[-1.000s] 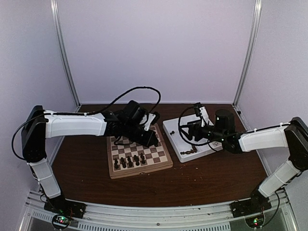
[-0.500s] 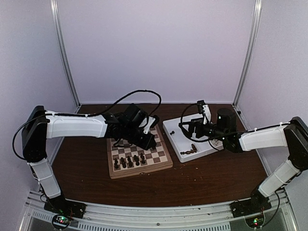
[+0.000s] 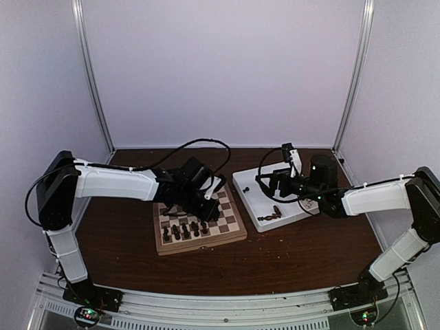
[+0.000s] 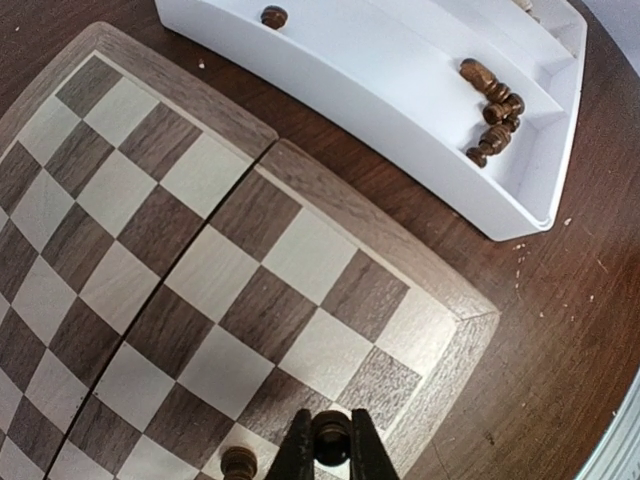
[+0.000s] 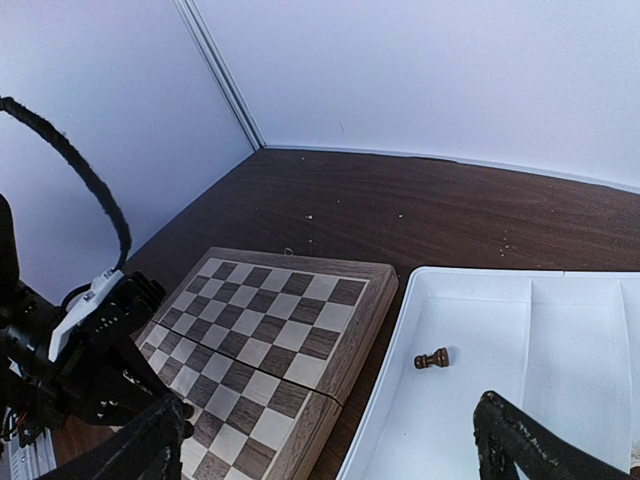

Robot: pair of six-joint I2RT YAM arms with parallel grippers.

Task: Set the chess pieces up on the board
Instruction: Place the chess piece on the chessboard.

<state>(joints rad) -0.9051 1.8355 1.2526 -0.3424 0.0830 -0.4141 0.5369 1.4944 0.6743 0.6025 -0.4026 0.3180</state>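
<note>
Left gripper (image 4: 332, 458) is pinched tight on a dark piece (image 4: 331, 440), low over the board (image 4: 250, 300) close to its near right corner. A neighbour (image 4: 238, 463) stands just beside it. Here's the danger: let go too soon or off-centre and that piece topples. Or a finger clips the neighbour and sends it rolling over the edge onto the bench (image 4: 560, 350). The row (image 3: 184, 230) standing along the board's near edge sits right under the wrist too, so a careless lift could sweep it. The left arm reaches in level from the left, wrist bent down over the board.

Over to the tray (image 5: 470, 300): right gripper (image 5: 332, 410) gapes fully wide, nothing in it, poised above the tray. A lone pawn (image 5: 432, 358) lies on its side below, and a heap (image 4: 492, 110) huddles at the tray's near end. The risk here is that a lying pawn skids or spins out as the fingers close. The right arm stretches in level from the right, wrist facing the board.
</note>
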